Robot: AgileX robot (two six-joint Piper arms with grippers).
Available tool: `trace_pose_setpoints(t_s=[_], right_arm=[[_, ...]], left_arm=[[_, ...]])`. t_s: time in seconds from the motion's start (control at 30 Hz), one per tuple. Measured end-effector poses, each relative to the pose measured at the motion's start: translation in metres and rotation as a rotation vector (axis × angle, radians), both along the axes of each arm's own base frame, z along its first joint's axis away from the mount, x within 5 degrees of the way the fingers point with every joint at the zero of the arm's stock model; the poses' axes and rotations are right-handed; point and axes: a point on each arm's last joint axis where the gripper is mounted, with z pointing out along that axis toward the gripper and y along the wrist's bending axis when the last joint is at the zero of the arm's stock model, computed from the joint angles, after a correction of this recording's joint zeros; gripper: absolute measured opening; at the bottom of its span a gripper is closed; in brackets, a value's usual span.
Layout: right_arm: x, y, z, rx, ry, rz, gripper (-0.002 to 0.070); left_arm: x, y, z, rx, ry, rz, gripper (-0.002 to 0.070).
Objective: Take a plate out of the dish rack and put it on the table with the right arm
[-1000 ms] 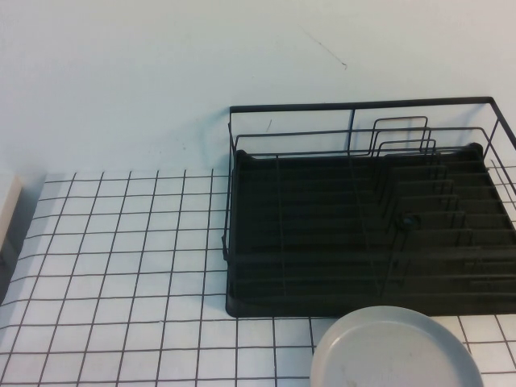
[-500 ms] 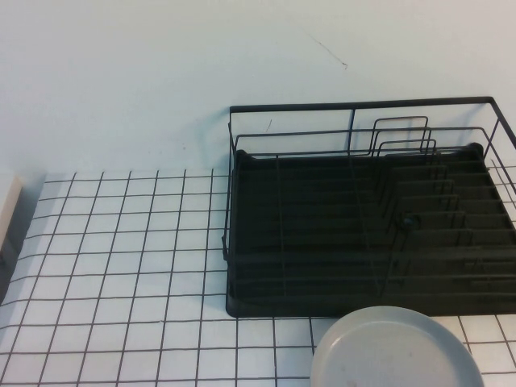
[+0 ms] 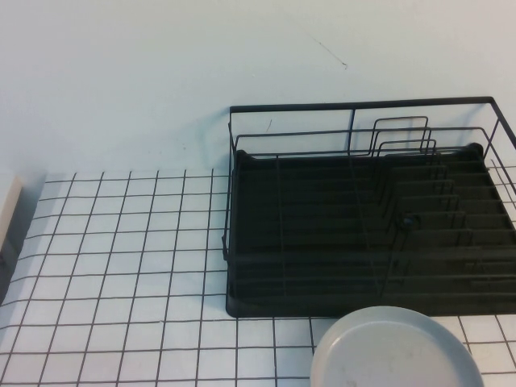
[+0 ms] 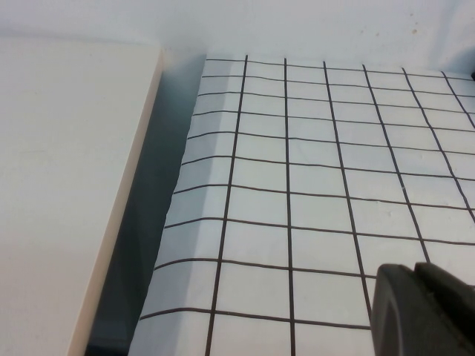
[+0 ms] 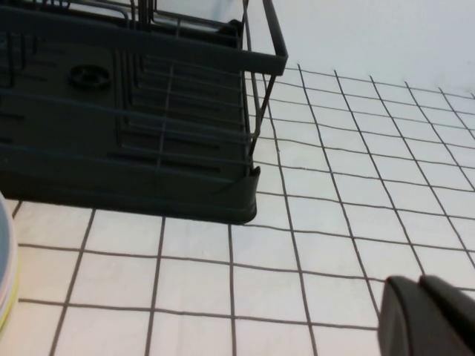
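The pale grey-blue plate [image 3: 395,351] lies flat on the gridded table [image 3: 121,266], just in front of the dish rack's near edge. Its rim also shows in the right wrist view [image 5: 4,252]. The black wire dish rack [image 3: 367,234] stands at the back right with no plate among its dividers. It also shows in the right wrist view [image 5: 126,111]. My right gripper [image 5: 420,288] is shut and empty, low over the table [image 5: 312,222] beside the rack. My left gripper [image 4: 417,273] is shut and empty over the table's left part [image 4: 297,185]. Neither gripper shows in the high view.
A cream-coloured board [image 3: 6,210] stands off the table's left edge, with a dark gap between them; it also shows in the left wrist view [image 4: 67,185]. A pale wall [image 3: 161,72] runs behind the table and rack.
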Motion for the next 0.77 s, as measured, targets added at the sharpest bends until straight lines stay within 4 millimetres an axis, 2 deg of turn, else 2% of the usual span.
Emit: trace_pose_setpoints(t_s=[0.77], right_arm=[[-0.0003, -0.0003, 0.0000, 0.001, 0.005, -0.004, -0.0002]], left_arm=[[0.0000, 0.0000, 0.0000, 0.000, 0.000, 0.000, -0.0003]])
